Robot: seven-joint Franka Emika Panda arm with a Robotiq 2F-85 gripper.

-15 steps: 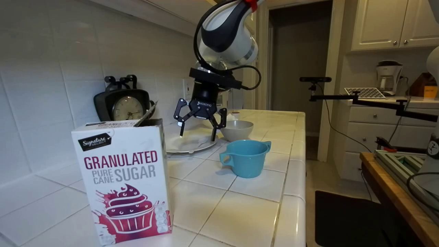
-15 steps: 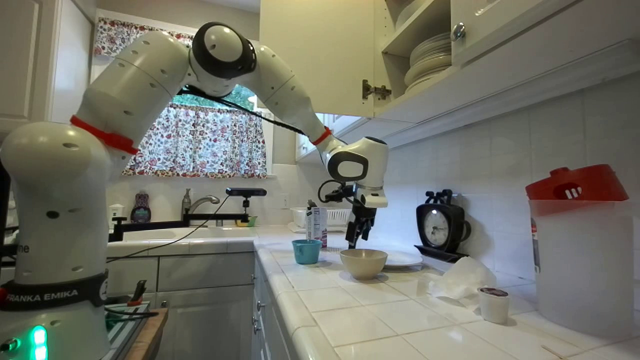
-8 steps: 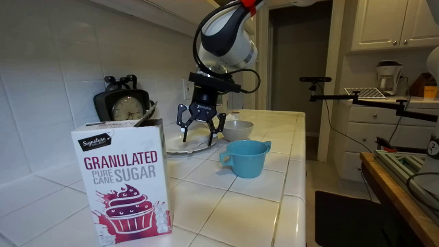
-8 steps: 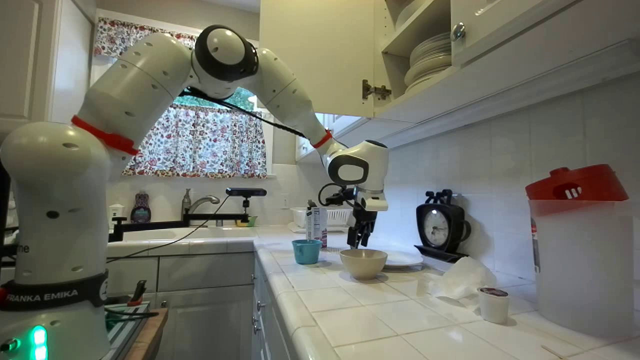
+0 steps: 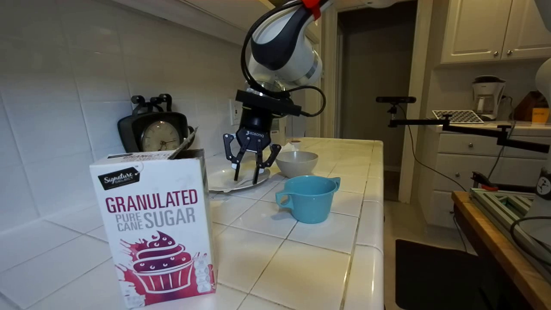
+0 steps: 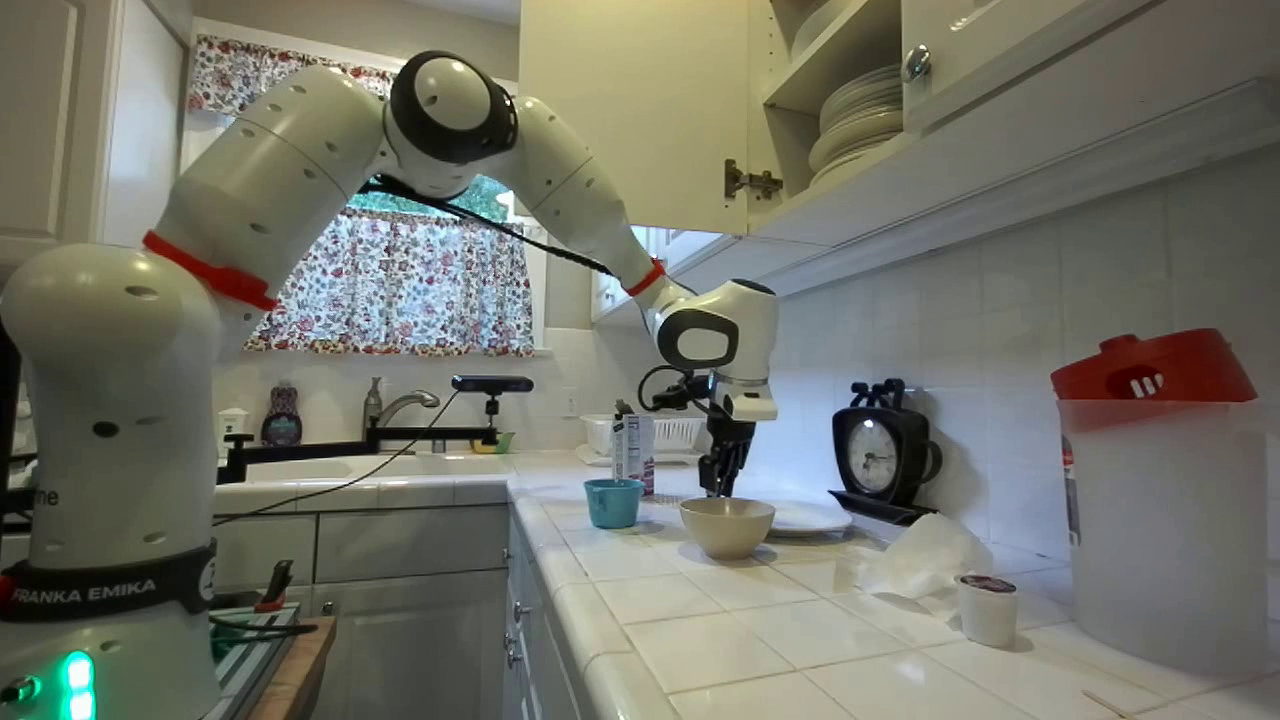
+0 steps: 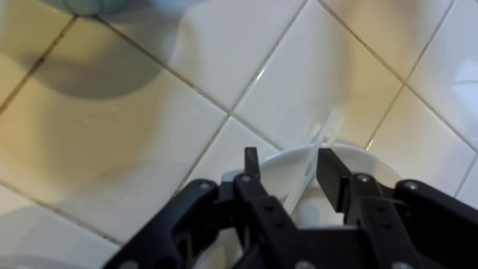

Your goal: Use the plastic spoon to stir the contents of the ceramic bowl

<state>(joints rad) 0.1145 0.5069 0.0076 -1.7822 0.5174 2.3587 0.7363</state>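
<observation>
my black two-fingered gripper (image 5: 246, 177) points downward just left of the middle of the frame in an exterior view, its tips over the flat round white plate (image 5: 221, 178). its fingers stand partway apart, with a plain gap between them. in the wrist view, low and right of centre, the long thin translucent plastic spoon (image 7: 308, 168) slants across that gap and over the plate's rim, its rounded end beyond the rim. its lower part is hidden behind my gripper, and whether either finger touches it i cannot tell.

the small round off-white ceramic bowl (image 6: 728, 530) stands upright on the white tiled counter (image 6: 745, 630), near the middle of the frame in both exterior views; what it holds i cannot make out. the light-blue handled cup (image 5: 311, 200) stands near it and shows at the upper left edge of the wrist view. the white-and-magenta cardboard sugar box (image 5: 155, 228), its flap raised, fills the lower left of an exterior view.
</observation>
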